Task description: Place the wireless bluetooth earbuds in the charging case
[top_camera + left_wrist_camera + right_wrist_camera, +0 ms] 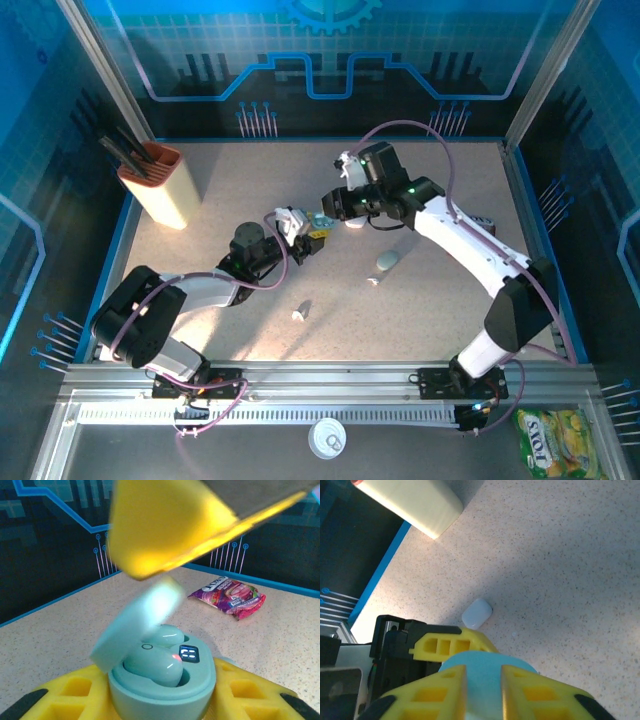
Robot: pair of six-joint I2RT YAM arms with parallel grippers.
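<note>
- Left claw point(160, 702) is clamped on the charging case point(165, 685), a yellow finger on each side of its base, near the middle of the table point(420, 325).
- Right claw point(484, 676) hangs just over that case, its fingers close together with a narrow gap between them. In the left wrist view one of its yellow fingers looms right above the raised lid point(135, 625). I cannot tell whether it touches or pinches the lid.
- Beige holder point(160, 195) with dark tools stands at the far left of the table, well apart from both claws.
- Purple snack packet point(227, 596) lies flat on the table beyond the case.
- Mint green, the charging case stands upright, its lid swung open and tilted back; a small display glows inside.
- Grey-white pebble-shaped case point(388, 260) lies to the right of the claws, with a tiny pale piece point(374, 281) just beside it.
- Two mint wireless bluetooth earbuds point(155, 664) lie in the open case's wells; the nearer one shows a red light.
- Small white piece point(302, 311) lies alone, nearer the arm bases.
</note>
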